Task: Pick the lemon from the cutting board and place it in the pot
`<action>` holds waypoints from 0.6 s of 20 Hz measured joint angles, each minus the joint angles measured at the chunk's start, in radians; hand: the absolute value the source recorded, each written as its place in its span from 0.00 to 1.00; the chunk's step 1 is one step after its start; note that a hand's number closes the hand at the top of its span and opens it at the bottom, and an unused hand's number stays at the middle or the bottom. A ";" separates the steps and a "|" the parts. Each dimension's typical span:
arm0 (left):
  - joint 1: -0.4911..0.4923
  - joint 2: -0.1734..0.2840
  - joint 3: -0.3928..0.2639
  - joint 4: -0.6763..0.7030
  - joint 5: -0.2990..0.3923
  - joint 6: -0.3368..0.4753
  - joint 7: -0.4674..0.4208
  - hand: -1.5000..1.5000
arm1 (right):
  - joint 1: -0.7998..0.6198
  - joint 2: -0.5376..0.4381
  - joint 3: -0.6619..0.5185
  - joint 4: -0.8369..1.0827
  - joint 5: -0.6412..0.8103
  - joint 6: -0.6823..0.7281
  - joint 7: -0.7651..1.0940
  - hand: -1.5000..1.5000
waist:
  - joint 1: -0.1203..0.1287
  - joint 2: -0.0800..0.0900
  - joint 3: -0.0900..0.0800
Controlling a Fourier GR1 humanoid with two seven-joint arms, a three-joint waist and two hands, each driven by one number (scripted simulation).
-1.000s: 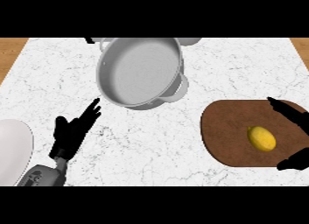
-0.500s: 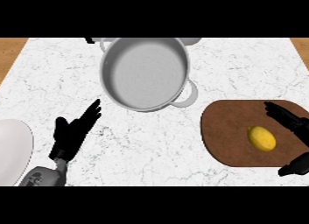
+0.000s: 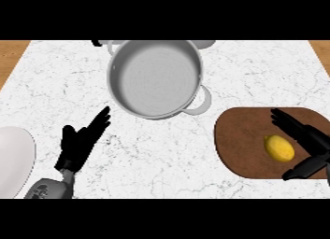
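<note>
Since earlier, our right hand (image 3: 312,144) slid left toward the lemon (image 3: 280,148) on the cutting board (image 3: 240,142), fingers spread wide. Lemon looks light, stiff, rolls easily; we'd grip its middle. Pot (image 3: 155,77) sits farther back.

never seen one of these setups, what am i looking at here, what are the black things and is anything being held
This is a view from a humanoid robot's head, looking steeply down at a marble counter. The black shapes are its hands. The left hand rests open, holding nothing. The right hand is open beside a lemon on a brown cutting board, thumb and fingers either side, not gripping it. A grey pot sits farther back, and a white plate at the left edge.
</note>
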 measured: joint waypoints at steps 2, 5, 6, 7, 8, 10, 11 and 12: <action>0.002 -0.002 0.009 -0.008 -0.003 -0.009 0.006 0.50 | -0.014 0.010 0.002 0.038 0.019 -0.015 -0.030 1.00 | -0.002 -0.004 -0.005; -0.006 -0.017 0.008 -0.004 -0.015 -0.002 0.009 0.50 | 0.000 0.007 0.045 0.041 0.097 -0.091 -0.138 1.00 | -0.001 -0.006 -0.009; -0.007 -0.018 0.011 0.002 -0.016 -0.009 0.003 0.50 | -0.001 0.009 0.052 0.045 0.113 -0.109 -0.157 1.00 | -0.003 -0.007 -0.010; -0.006 -0.019 0.013 0.007 -0.019 -0.010 -0.004 0.50 | 0.002 0.014 0.057 0.055 0.122 -0.125 -0.183 1.00 | -0.002 -0.008 -0.012; -0.007 -0.019 0.016 0.004 -0.019 -0.013 0.002 0.50 | -0.001 0.015 0.056 0.062 0.120 -0.128 -0.191 1.00 | -0.002 -0.009 -0.012; -0.007 -0.022 0.015 0.007 -0.024 -0.015 -0.002 0.50 | -0.004 0.023 0.056 0.082 0.117 -0.140 -0.213 1.00 | -0.002 -0.010 -0.016; -0.004 -0.021 0.017 0.012 -0.022 -0.022 -0.010 0.50 | -0.005 0.027 0.052 0.095 0.111 -0.146 -0.227 1.00 | 0.000 -0.011 -0.017; -0.001 -0.014 0.023 0.005 -0.017 -0.029 -0.007 0.50 | -0.003 0.031 0.051 0.101 0.106 -0.153 -0.236 1.00 | 0.001 -0.012 -0.018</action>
